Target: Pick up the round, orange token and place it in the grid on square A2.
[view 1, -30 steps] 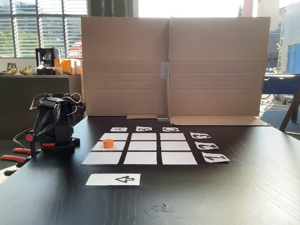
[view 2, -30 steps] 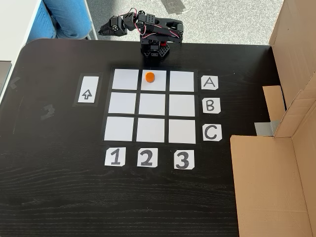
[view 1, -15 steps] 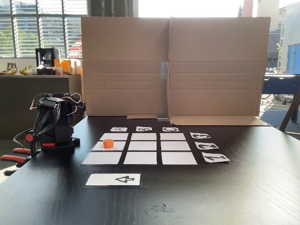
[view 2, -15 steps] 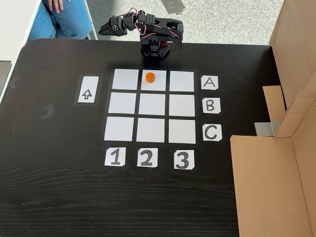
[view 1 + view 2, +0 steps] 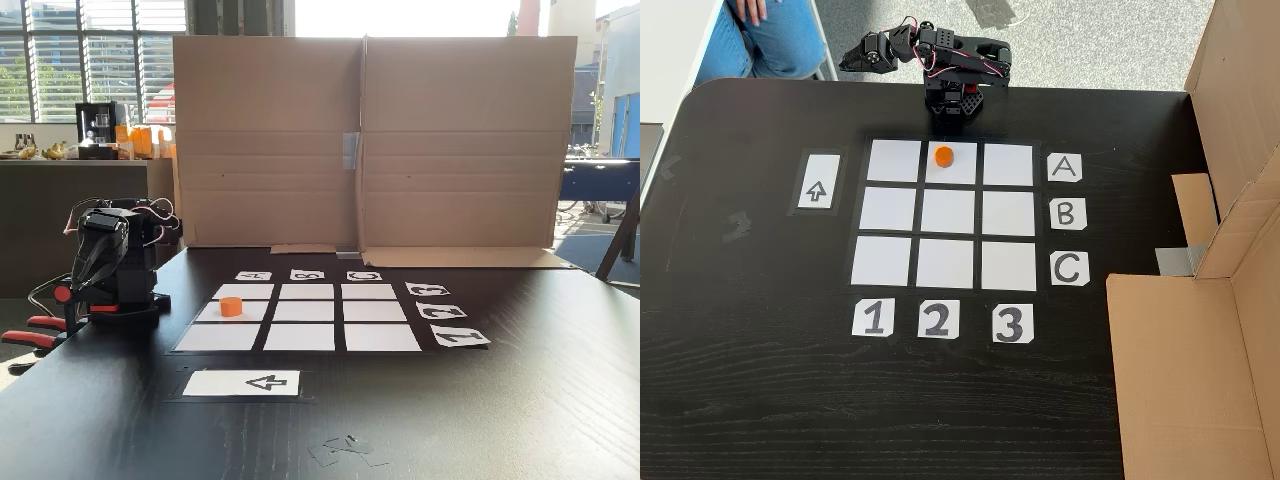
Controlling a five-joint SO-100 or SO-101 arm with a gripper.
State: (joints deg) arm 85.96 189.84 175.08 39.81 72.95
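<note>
The round, orange token (image 5: 943, 155) stands upright inside square A2 (image 5: 951, 172), the middle cell of the row level with the label A and above the label 2 in the fixed view from above; it sits toward the cell's edge nearest the robot, clear of the dark gaps. In the low fixed view the token (image 5: 231, 306) shows in the grid (image 5: 300, 337) column nearest the arm, in the middle cell. The arm (image 5: 950, 70) is folded at the counter's edge just beyond the grid (image 5: 886, 262), and its gripper (image 5: 855, 58) hangs out past that edge, pointing along it and away from the cells. Its jaws are shut; nothing orange shows between them. The relation that matters: the token lies just in front of the arm's base, toward the counter's middle, while the gripper is off to the side and well apart from it. Judged from this, the placing looks done and no further reach seems called for.
</note>
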